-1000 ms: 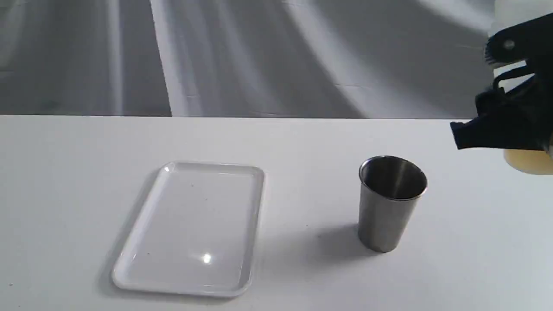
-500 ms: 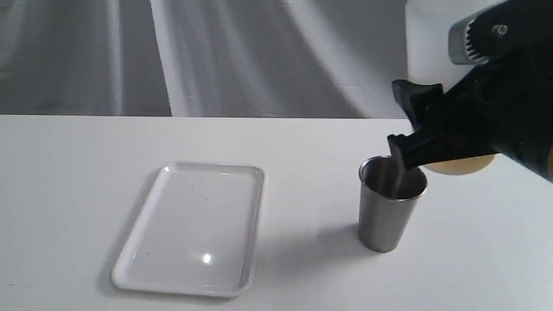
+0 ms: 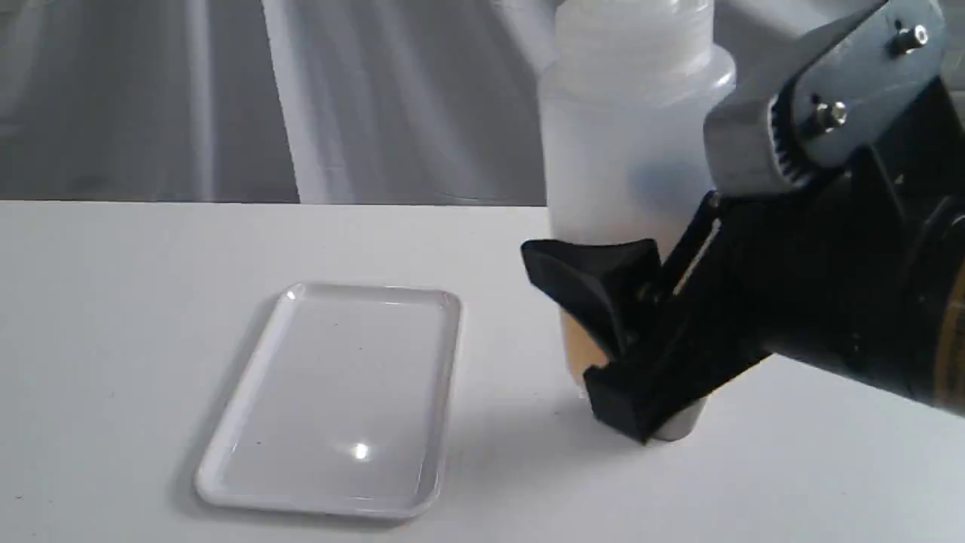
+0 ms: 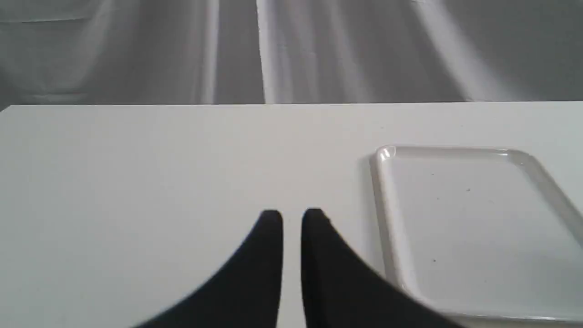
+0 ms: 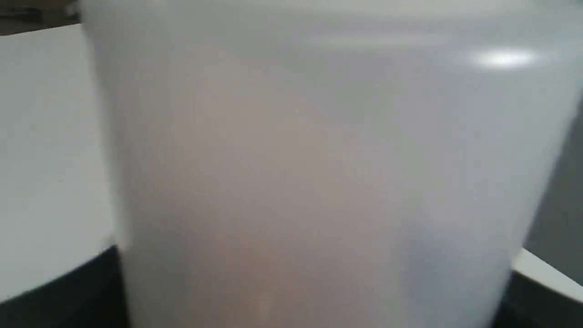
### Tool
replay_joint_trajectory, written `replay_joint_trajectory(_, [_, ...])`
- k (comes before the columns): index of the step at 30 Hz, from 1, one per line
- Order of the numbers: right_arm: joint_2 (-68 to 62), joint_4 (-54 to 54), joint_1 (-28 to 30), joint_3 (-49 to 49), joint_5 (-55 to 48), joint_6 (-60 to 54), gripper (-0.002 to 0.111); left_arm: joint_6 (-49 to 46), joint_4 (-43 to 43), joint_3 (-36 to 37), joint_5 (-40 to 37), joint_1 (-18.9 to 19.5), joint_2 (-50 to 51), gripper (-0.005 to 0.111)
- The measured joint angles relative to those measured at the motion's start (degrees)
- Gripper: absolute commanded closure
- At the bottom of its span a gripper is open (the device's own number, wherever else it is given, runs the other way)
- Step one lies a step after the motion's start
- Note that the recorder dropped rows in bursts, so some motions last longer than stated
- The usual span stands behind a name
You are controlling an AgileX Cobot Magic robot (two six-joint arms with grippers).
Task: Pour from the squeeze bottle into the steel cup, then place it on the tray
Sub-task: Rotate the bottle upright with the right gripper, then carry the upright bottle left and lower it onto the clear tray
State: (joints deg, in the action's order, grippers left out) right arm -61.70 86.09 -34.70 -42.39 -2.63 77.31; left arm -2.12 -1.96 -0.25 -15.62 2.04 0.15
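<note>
While the right gripper clamps its 2 black fingers on the lower body of the squeeze bottle, the bottle stands upright over the white table. Its top is cut off by the edge of the exterior view. Amber liquid shows low in its translucent wall. Bottle and gripper cover nearly all of the steel cup; only a sliver of its base shows on the table. The white tray lies flat to the left, apart from the bottle. Seen from the right wrist, the blurred bottle fills the view. The left gripper sits low over the table beside the tray, its 2 fingers almost together with a thin gap between them.
</note>
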Motion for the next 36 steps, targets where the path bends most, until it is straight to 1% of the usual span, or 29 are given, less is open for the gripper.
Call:
replay_joint_trajectory(3, [0.9,-9.2,0.0,0.1,6.4,-12.1,0.108,0.0,0.0,0.0,0.0,0.0,0.0,0.098])
replay_joint_trajectory(5, [1.5,-18.8,0.0,0.1,10.7,-20.2,0.108,0.0,0.0,0.0,0.0,0.0,0.0,0.098])
replay_joint_trajectory(10, [2.1,-37.8,0.0,0.1,17.3,-36.9,0.108,0.0,0.0,0.0,0.0,0.0,0.0,0.098])
replay_joint_trajectory(12, [2.1,-43.1,0.0,0.6,19.3,-42.2,0.108,0.0,0.0,0.0,0.0,0.0,0.0,0.098])
replay_joint_trajectory(16, [1.0,-54.6,0.0,4.1,26.2,-54.9,0.108,0.0,0.0,0.0,0.0,0.0,0.0,0.098])
replay_joint_trajectory(19, [-0.7,-61.7,0.0,6.9,30.2,-61.6,0.108,0.0,0.0,0.0,0.0,0.0,0.0,0.098])
replay_joint_trajectory(22, [-2.9,-66.1,0.0,8.1,32.2,-66.2,0.108,0.0,0.0,0.0,0.0,0.0,0.0,0.098])
replay_joint_trajectory(28, [-9.9,-69.4,0.0,8.1,34.2,-71.9,0.108,0.0,0.0,0.0,0.0,0.0,0.0,0.098])
replay_joint_trajectory(36, [-21.5,-75.4,0.0,7.3,43.3,-76.4,0.108,0.0,0.0,0.0,0.0,0.0,0.0,0.098])
